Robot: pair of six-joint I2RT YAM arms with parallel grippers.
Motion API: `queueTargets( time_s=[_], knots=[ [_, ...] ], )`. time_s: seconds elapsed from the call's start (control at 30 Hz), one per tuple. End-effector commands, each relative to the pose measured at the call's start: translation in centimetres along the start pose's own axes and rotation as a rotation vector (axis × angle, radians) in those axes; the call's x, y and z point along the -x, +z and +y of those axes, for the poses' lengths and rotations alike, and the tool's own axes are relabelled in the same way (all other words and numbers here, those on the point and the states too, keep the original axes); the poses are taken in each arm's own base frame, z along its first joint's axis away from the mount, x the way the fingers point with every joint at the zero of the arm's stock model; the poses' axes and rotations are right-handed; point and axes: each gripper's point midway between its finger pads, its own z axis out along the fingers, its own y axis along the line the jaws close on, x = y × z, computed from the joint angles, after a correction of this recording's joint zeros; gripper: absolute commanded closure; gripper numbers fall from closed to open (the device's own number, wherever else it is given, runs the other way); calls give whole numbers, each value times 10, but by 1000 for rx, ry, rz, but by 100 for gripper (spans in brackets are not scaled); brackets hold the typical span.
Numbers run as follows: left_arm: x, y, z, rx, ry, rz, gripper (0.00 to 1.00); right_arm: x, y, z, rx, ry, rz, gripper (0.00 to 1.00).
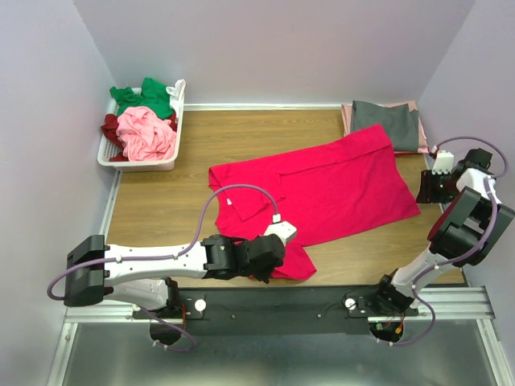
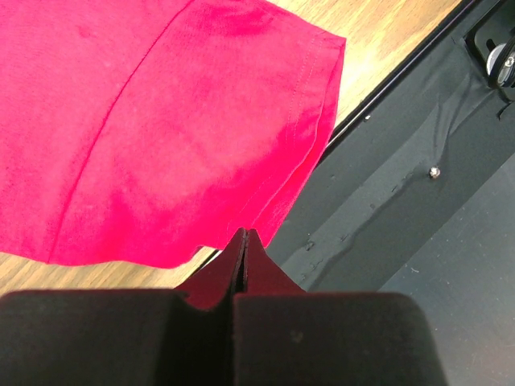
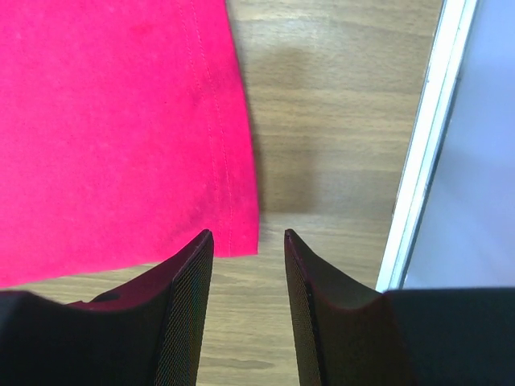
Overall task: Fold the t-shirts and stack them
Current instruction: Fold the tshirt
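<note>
Crimson-pink tee (image 1: 338, 189) lies flat mid-surface (image 1: 161, 201), partly folded: a flap is doubled over on its left half. Its long axis runs diagonally, from the near edge by the L arm up toward the far-right corner.

L pincer (image 2: 244, 235): pressed together at the near edge. In the L wrist view the tee's near hem runs right into the tips, so it reads as a thin pinch on that hem. Tee body spreads away ahead and left of it, w/ the black base rail to the right.

R pincer (image 3: 248, 235): spread, nothing between the fingers, low over the table by the right edge. The tee's right-end corner sits just below the gap between its fingers, near but not between the two. Hem line there runs roughly straight away from the pincer.

Key relation, as a judgement: R arm is nearer the free right end and L arm already has the near end. To take the corner, R needs a small move down so the hem falls inside the gap.

Other tees: grey tee (image 1: 390, 121) on dusty pink tee (image 1: 348, 117), folded, far-right corner. Green tee (image 1: 149, 96), light pink tee (image 1: 145, 133) and maroon tee (image 1: 111, 125) are bunched in the white basket (image 1: 137, 163), far-left corner. Fold looks early, stack only begun.
</note>
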Motion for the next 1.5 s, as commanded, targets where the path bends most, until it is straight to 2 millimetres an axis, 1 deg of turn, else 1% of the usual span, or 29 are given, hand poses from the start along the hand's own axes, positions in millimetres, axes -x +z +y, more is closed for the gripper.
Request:
queueTargets(
  time_s=[0.0, 0.17, 0.3, 0.77, 0.9, 0.93, 1.1, 1.13, 1.27, 1.47],
  knots=[
    [13, -8, -7, -26, -10, -34, 100, -3, 8, 7, 70, 39, 15, 52],
    [13, -9, -6, -27, -12, -35, 100, -21, 19, 12, 97, 51, 70, 53],
    [13, -9, -7, -30, -13, -37, 100, -33, 23, 13, 94, 46, 107, 53],
    [11, -10, -5, -34, -18, -43, 100, -49, 29, 8, 69, 49, 169, 56],
    [11, -11, -5, -36, -16, -45, 100, -54, 32, 11, 80, 58, 181, 64],
    [11, -11, -5, -35, -15, -44, 100, -55, 33, 12, 83, 58, 182, 69],
    [13, -12, -3, -28, -13, -49, 100, -53, 32, 14, 92, 61, 171, 83],
    [13, -12, -3, -24, -13, -52, 100, -52, 31, 14, 90, 61, 169, 89],
    [16, -13, 0, -13, -21, -68, 100, -40, 24, 11, 78, 54, 132, 97],
    [29, -16, 7, -10, -45, -118, 100, -21, 12, 12, 74, 47, 65, 100]
  ],
)
